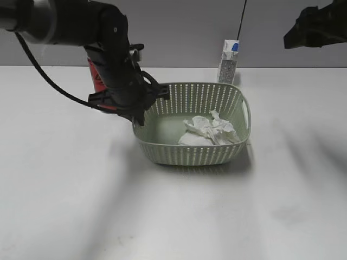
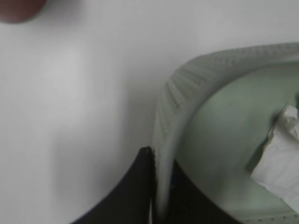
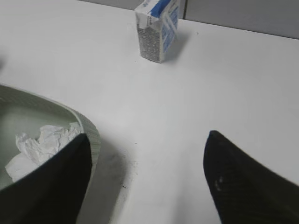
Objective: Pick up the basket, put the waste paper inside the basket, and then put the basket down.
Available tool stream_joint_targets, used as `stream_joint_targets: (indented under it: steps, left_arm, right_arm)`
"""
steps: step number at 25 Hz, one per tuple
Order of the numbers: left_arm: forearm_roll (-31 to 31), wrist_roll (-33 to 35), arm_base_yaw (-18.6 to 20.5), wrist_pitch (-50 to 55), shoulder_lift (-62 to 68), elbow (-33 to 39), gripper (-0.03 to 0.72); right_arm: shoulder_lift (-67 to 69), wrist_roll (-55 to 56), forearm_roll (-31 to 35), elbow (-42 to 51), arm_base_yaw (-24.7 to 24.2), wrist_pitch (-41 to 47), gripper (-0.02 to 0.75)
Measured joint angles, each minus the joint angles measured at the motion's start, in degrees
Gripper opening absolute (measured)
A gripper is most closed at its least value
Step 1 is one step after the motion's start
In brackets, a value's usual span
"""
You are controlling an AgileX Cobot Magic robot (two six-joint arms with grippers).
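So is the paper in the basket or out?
In: the paper lies on the floor of the basket, inside its walls.

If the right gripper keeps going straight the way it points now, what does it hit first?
Probably bare table. The right gripper is open, with only white surface between its fingers. The basket rim sits close by its left finger, and the carton stands farther ahead; depth is uncertain.

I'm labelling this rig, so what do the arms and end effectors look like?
Both are matte black. The left arm has a grey tubular link and a black cable looping below. The right end effector has broad, pointed black fingers.
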Motion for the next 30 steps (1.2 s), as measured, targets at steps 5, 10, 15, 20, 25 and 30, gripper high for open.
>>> stream_joint_targets:
  steps: [5, 10, 15, 20, 25, 30]
  left_arm:
    - [-0.7, 0.1, 0.2, -1.7, 3.3, -2.3, 0.039]
    - [-0.2, 0.3, 1.1, -1.8, 3.2, -2.6, 0.394]
    - [-0.3, 6.3, 4.9, 2.3, -0.9, -4.6, 0.630]
    - [-0.2, 13.4, 11.8, 11.2, -7.9, -7.6, 0.636]
    - [3.7, 17.8, 18.3, 20.6, -14.0, -7.7, 0.599]
    - [8.3, 20.0, 22.0, 21.7, -21.0, -5.7, 0.590]
  right_arm:
    - [-0.2, 0.1, 0.1, -0.5, -0.3, 2.4, 0.560]
    - [-0.2, 0.1, 0.2, -0.5, -0.3, 3.0, 0.559]
    - [-0.2, 0.6, 0.2, -0.6, -0.4, 3.0, 0.559]
    - [2.9, 4.0, -1.1, -6.8, -1.5, 7.2, 0.559]
    - [10.7, 7.7, -7.4, -22.7, -2.3, 23.6, 0.559]
    - [14.9, 8.7, -8.9, -30.3, -2.4, 37.6, 0.559]
